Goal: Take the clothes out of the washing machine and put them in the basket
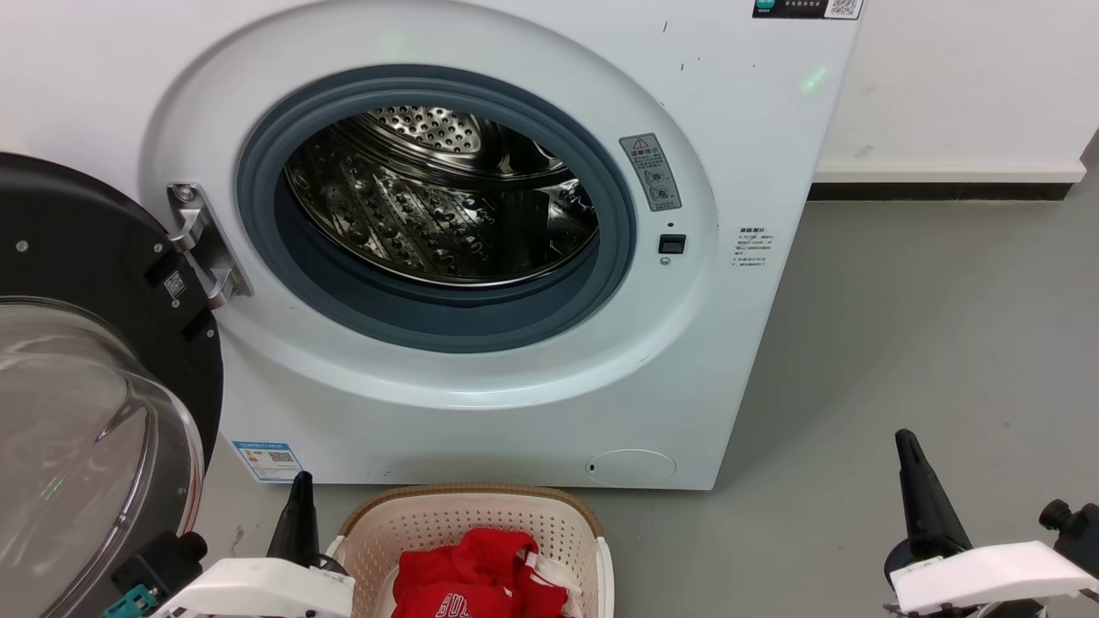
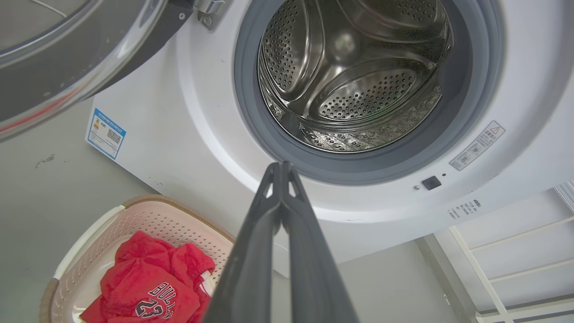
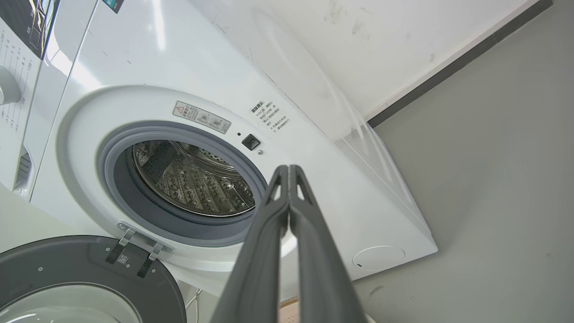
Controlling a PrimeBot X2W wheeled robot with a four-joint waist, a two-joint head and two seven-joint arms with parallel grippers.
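Clothes [image 1: 476, 579] heaped in basket [image 1: 464, 519] just before washing machine [image 1: 532, 403], its door [image 1: 77, 232] swung open, left hand [image 2: 281, 167] and right hand [image 3: 288, 168] both clenched

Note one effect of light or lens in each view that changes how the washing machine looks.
Head view: even light, a faint green glare spot on the washing machine, reflections in the glass door. Left wrist view: the wide-angle lens curves the porthole; the drum glints. Right wrist view: white glare streaks the machine's front.
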